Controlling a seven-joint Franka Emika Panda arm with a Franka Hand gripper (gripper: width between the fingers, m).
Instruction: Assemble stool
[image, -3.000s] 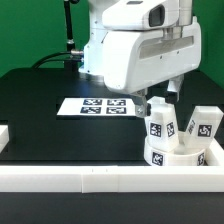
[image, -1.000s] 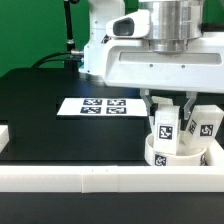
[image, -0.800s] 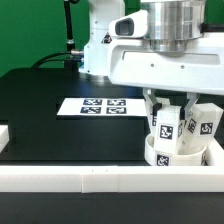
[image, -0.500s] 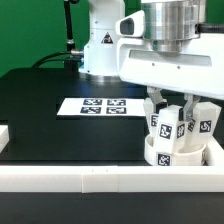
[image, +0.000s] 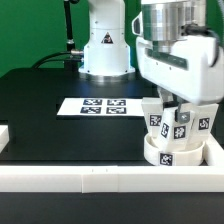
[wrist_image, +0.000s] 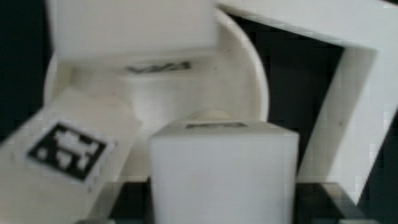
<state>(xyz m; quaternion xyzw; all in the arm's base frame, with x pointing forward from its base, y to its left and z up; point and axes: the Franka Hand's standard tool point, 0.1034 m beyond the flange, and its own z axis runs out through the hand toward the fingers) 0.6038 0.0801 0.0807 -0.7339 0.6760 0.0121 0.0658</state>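
Observation:
The round white stool seat (image: 172, 153) lies at the exterior view's right, against the front rail. Three white tagged legs stand on it: one on the left (image: 155, 117), one in the middle (image: 178, 128), one on the right (image: 204, 120). My gripper (image: 178, 120) comes down from above and is shut on the middle leg. In the wrist view that leg (wrist_image: 217, 160) fills the space in my gripper (wrist_image: 217, 205), with dark fingers (wrist_image: 135, 200) against both of its sides. Another tagged leg (wrist_image: 68, 148) stands beside it.
The marker board (image: 98, 106) lies flat on the black table behind the seat. A long white border rail (image: 90, 179) runs along the front edge, with a short piece at the left (image: 216, 153). The arm's base (image: 103, 45) stands at the back.
My gripper came down over the middle leg, then the wrist turned and shifted toward the exterior view's right. The leg's tag has turned with it.

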